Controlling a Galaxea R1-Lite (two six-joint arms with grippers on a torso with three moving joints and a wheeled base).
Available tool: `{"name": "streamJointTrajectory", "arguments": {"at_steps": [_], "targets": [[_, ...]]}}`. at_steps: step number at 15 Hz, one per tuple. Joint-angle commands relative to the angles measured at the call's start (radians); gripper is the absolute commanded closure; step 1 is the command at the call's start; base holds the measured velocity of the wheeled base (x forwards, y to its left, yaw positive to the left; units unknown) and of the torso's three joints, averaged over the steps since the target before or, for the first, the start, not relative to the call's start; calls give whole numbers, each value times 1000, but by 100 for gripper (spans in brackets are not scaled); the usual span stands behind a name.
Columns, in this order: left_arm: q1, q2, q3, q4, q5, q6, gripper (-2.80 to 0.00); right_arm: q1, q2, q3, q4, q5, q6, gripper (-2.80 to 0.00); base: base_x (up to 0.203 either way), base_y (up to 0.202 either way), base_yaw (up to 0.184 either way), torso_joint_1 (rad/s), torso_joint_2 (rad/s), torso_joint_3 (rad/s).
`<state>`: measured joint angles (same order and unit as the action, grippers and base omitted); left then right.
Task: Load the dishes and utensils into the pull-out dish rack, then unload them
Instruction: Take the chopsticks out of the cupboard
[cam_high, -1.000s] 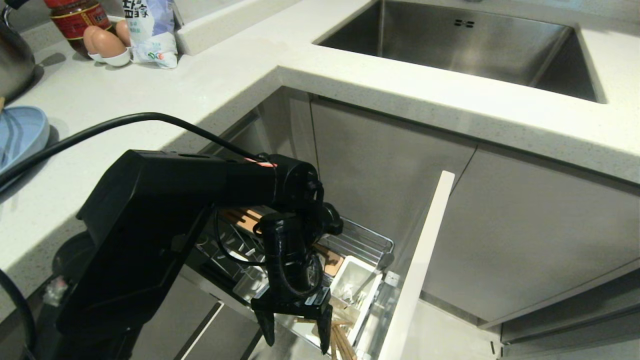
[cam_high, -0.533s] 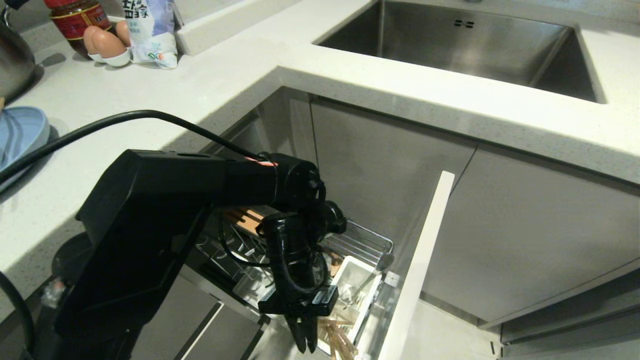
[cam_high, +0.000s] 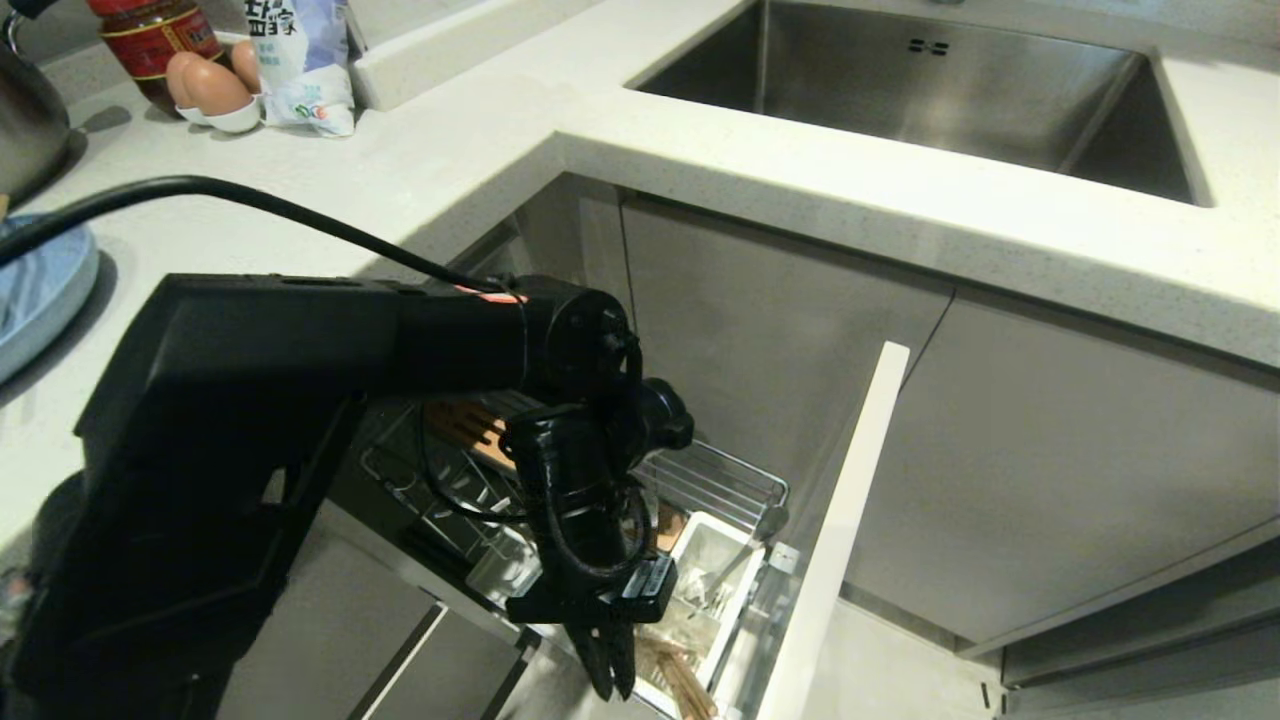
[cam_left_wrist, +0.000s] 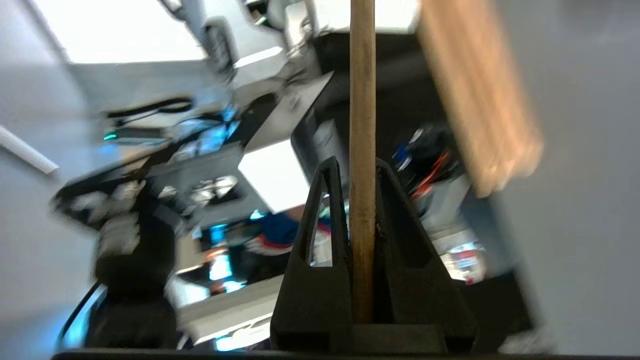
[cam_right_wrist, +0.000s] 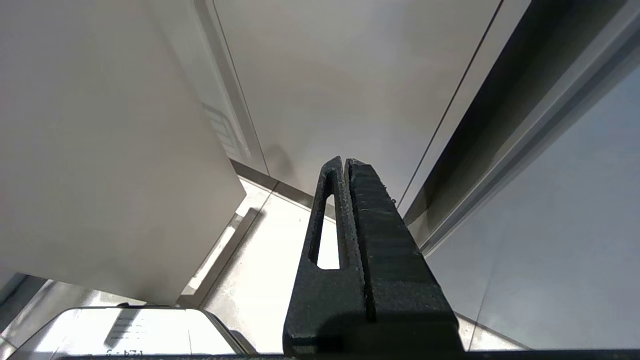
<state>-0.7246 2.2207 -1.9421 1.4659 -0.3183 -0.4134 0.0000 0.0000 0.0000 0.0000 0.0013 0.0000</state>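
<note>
Pale kitchen counter (cam_high: 330, 200) runs around a corner, and below it the pull-out dish rack (cam_high: 720, 485) stands drawn out from its grey cabinet. Nearest to the camera, the left gripper (cam_high: 603, 670) hangs over the white utensil caddy (cam_high: 705, 565) at the front of the rack, pointing down, because the utensils stand upright there and must be taken from above. Its fingers pinch one chopstick (cam_left_wrist: 362, 150), which passes straight between them. This chopstick is thin, of light wood, plain and smooth. Other chopsticks (cam_high: 675, 670) lean in the caddy just beside the fingertips. I judge this as an unloading step. Farther back, a light-blue dish (cam_high: 40, 290) lies on the counter, and the steel sink (cam_high: 920, 90) is behind. The right gripper (cam_right_wrist: 345, 165) rests low near the cabinet, fingers pressed together on nothing.
</note>
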Motion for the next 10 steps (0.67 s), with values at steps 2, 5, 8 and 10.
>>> {"name": "streamJointTrajectory", "arguments": {"at_steps": [2,5,8,10], "targets": [[-24,-117,0,58,18,44,0,0,0,0,0,0,0,0,0,0,0,0,0,0],[-51,-245,0,63,21,70,0,0,0,0,0,0,0,0,0,0,0,0,0,0],[-69,-372,0,64,36,73,0,0,0,0,0,0,0,0,0,0,0,0,0,0],[-75,-461,0,64,65,73,0,0,0,0,0,0,0,0,0,0,0,0,0,0]]}}
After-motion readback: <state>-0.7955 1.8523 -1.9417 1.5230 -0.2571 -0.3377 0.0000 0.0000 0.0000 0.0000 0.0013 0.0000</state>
